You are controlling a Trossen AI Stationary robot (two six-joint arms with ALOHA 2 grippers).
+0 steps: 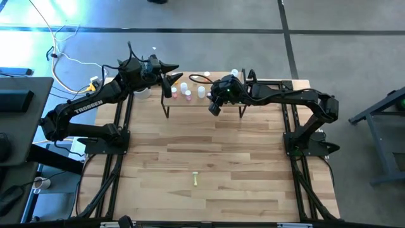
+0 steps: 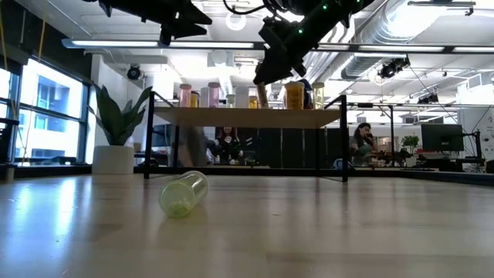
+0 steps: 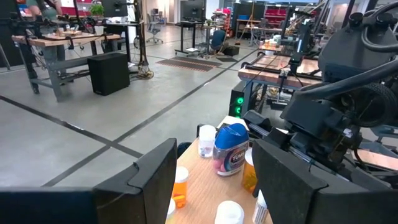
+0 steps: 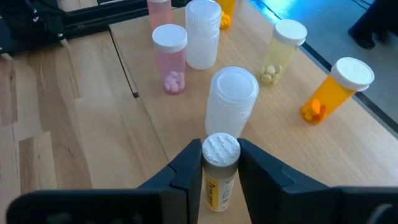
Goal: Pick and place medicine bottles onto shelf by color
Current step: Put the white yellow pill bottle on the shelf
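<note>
I have the right gripper [image 4: 221, 163] over the shelf [image 1: 221, 104], its fingers close on either side of a small white-capped, yellow-labelled bottle [image 4: 219, 171] standing upright on the board — whether they pinch it or have just let go I cannot tell. Beyond it on the shelf stand a white bottle [image 4: 232, 99], a pink bottle [image 4: 170, 57] and an orange bottle [image 4: 336, 89]. The left gripper [image 3: 211, 180] hovers at the shelf's other end, fingers apart and empty, and one yellow-green bottle [image 2: 184, 193] lies on its side on the table [image 1: 253, 164], well in front of the shelf.
</note>
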